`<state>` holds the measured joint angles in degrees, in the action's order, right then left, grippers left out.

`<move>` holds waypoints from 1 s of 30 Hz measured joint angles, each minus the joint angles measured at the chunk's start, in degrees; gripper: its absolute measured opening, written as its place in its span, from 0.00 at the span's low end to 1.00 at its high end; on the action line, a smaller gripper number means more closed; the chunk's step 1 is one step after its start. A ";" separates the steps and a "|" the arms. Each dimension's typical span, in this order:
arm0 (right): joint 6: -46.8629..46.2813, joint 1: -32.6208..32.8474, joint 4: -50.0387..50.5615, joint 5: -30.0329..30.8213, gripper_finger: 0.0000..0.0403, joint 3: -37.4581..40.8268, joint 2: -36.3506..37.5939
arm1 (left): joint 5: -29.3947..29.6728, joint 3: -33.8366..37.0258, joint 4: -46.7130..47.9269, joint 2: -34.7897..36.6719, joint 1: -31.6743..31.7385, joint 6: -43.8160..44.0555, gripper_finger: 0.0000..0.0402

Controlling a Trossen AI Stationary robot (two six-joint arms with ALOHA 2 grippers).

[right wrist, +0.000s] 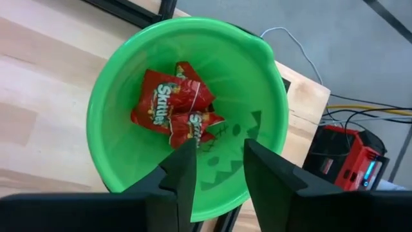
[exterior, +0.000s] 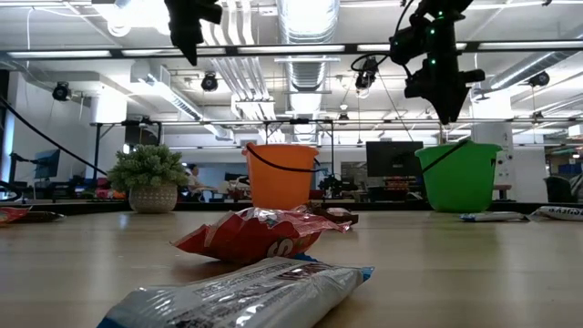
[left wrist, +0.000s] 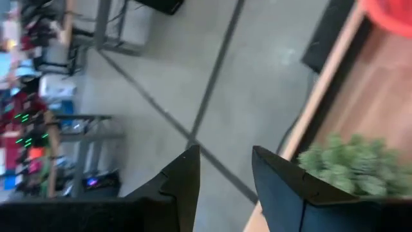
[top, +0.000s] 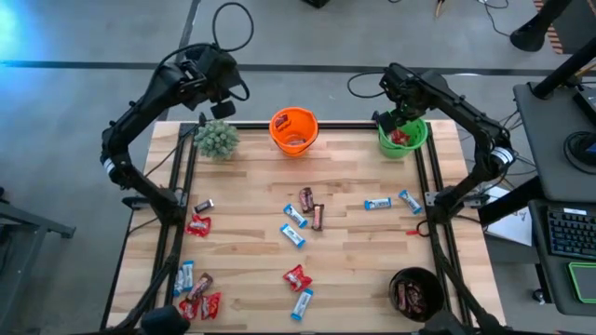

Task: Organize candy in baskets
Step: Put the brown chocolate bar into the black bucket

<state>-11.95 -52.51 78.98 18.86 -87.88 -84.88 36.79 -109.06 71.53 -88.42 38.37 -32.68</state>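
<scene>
Candy bars in red, blue-and-white and dark brown wrappers lie scattered on the wooden table [top: 307, 265]: a cluster at the near left [top: 196, 298], several in the middle [top: 303, 214], two at the right [top: 391, 202]. The green basket [top: 402, 137] at the far right holds red candies [right wrist: 174, 103]; the orange basket [top: 293, 130] stands at the far middle; the black basket [top: 415, 293] at the near right holds brown candies. My right gripper [right wrist: 217, 161] hangs open and empty above the green basket. My left gripper [left wrist: 224, 171] is open and empty, raised past the table's far left corner.
A fuzzy green potted plant [top: 216, 140] stands at the far left, beside my left gripper; it also shows in the left wrist view [left wrist: 347, 164]. Black frame rails [top: 182, 186] run along the table's left and right sides. In the low view a red candy [exterior: 255, 234] lies close to the camera.
</scene>
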 joint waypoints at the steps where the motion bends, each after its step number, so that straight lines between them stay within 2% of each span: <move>1: 0.00 0.00 0.02 -0.49 0.29 0.00 0.00 | 0.52 0.00 -0.80 -0.35 0.02 0.14 0.31; 6: 0.00 0.01 0.01 -2.92 0.29 0.00 0.03 | -0.97 0.00 -3.29 -2.57 -0.02 1.52 0.31; 11: 0.13 0.75 0.24 -3.00 0.28 -0.18 0.22 | -9.35 0.00 2.98 -3.79 0.00 -1.09 0.31; 16: 1.25 1.68 0.18 -3.00 0.29 -2.21 0.38 | -16.76 -0.01 6.60 -2.12 0.33 3.61 0.31; 24: 1.53 2.01 0.00 -2.85 0.28 -5.21 0.67 | -35.04 -0.02 7.31 -2.18 0.31 8.58 0.38; 30: 0.91 2.29 0.49 -2.85 0.30 -6.09 1.45 | -36.22 -0.01 6.47 -3.06 -0.48 12.08 0.48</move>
<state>-11.04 -50.23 79.47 16.01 -93.97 -83.43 0.56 -109.07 78.00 -91.48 37.89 -20.60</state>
